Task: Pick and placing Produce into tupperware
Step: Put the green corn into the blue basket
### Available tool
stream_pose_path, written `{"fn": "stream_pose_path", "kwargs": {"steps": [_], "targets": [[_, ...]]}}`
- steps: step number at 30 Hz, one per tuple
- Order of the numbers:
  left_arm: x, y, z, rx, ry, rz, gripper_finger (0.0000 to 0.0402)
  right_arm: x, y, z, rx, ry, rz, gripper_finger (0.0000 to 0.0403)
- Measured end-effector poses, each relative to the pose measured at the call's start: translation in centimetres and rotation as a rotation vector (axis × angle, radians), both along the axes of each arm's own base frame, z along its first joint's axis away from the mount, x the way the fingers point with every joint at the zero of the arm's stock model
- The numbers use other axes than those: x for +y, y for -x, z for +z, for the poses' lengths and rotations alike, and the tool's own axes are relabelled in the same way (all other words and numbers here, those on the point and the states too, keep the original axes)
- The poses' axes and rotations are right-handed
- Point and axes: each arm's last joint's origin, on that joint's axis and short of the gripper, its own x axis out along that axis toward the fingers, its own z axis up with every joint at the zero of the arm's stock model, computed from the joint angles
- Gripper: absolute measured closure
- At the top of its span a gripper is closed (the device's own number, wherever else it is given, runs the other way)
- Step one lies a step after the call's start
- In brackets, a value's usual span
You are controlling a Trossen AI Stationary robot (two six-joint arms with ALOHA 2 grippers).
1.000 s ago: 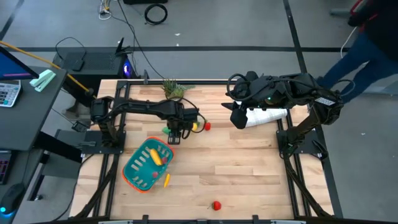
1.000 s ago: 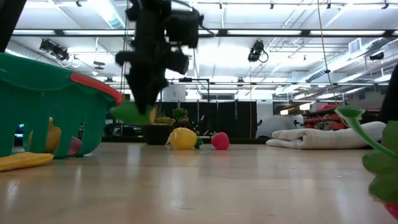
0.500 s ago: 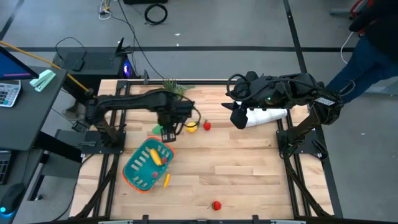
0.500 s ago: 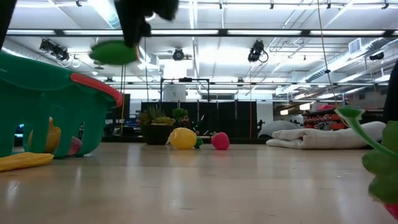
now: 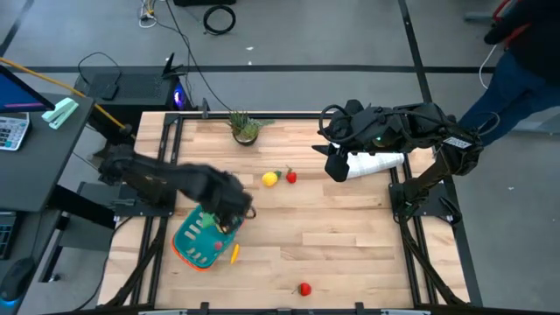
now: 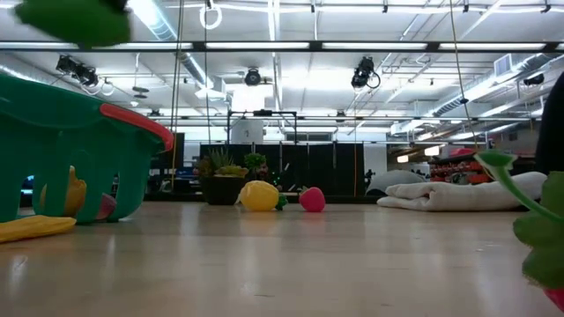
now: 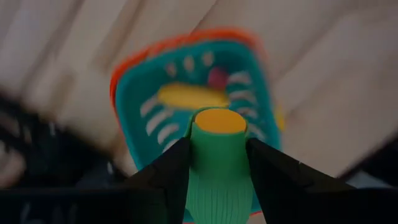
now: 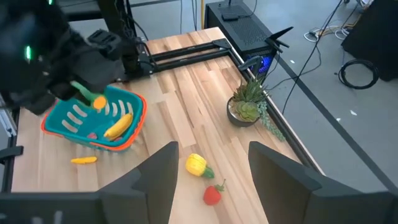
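Green piece [image 7: 216, 163]: clamped between the left gripper [image 7: 216, 155] jaws, its orange end facing the basket, held in the air above the tupperware.
Tupperware [image 5: 194, 240]: teal basket with an orange rim at about 8 o'clock on the surface [image 5: 350, 236], seen from above; it fills the near edge of the low view at 9 o'clock.
Inside the tupperware: a yellow banana [image 8: 118, 126] and a small red piece [image 7: 217, 78] on the basket floor.
Thin yellow-orange piece [image 5: 234, 254]: lies on the surface just beside the basket rim, on its 4 o'clock side.
Yellow lemon [image 5: 269, 179]: on the surface near the centre, toward 11 o'clock, with a red piece [image 5: 291, 177] just beside it at 3 o'clock.
Second red piece [image 5: 304, 289]: alone near the 6 o'clock edge, well apart from the rest.
Left gripper: over the basket, jaws closed on the green piece.
Right gripper [image 5: 333, 162]: waits at 2 o'clock near the folded white cloth [image 5: 376, 163]; its own wrist view shows the jaws spread apart with nothing between them.
Potted plant [image 5: 245, 128]: stands at the 12 o'clock edge.
Beyond the surface: a person's leg [image 5: 512, 83] shows at the far 2 o'clock corner.
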Motion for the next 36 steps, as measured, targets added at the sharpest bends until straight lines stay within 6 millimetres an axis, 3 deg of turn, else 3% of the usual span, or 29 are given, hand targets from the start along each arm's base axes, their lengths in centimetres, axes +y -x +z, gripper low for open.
{"fn": "stream_pose_path", "kwargs": {"steps": [7,13,18,27,36], "targets": [[-3.1,2.3,-6.9,0.177,-0.059,0.194,0.0245,0.0,0.0,0.0,0.007,0.018,0.014,0.0199],[-3.9,2.1,-12.2,0.095,0.056,0.205,0.0241,0.0,0.0,0.0,0.010,0.025,0.020,0.0199],[-3.7,2.5,-15.0,0.069,0.076,0.203,0.0240,0.0,0.0,0.0,0.008,0.011,0.023,0.0199],[-3.2,3.7,-16.5,0.145,0.082,0.124,0.0235,0.0,0.0,0.0,-0.013,-0.046,-0.014,0.0199],[-3.1,3.6,-16.0,0.177,0.074,-0.047,0.0166,0.1,0.0,0.0,-0.035,-0.103,-0.058,0.0199]]}}
